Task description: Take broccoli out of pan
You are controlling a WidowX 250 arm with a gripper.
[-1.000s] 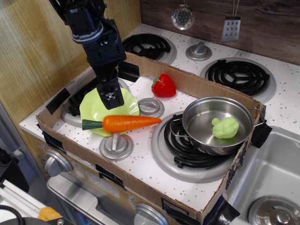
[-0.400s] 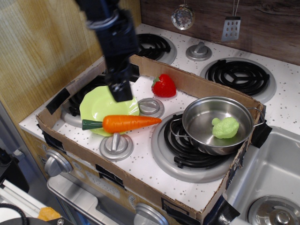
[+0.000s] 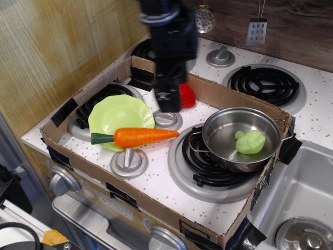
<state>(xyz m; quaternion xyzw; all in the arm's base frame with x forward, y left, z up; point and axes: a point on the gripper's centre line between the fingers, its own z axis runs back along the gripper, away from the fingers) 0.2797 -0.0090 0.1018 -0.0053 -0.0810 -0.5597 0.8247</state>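
- Since a second ago the gripper (image 3: 167,100) has swung from above the green plate (image 3: 118,113) toward the pan (image 3: 242,137); it is blurred, so I cannot tell whether its fingers are spread or pressed together.
- Broccoli (image 3: 250,141) lies on the pan's floor, toward its right wall, untouched; the pan sits on the burner near the surface's right edge.
- Judged best: centre above the broccoli, open wide, descend straight, keeping clear of the steel wall and wire handle.
- Pinch the bumpy top firmly; smooth plastic may slip.
- Carrot (image 3: 139,137) and strawberry (image 3: 186,96) lie well apart from the pan.
- No brand, label or writing is legible.
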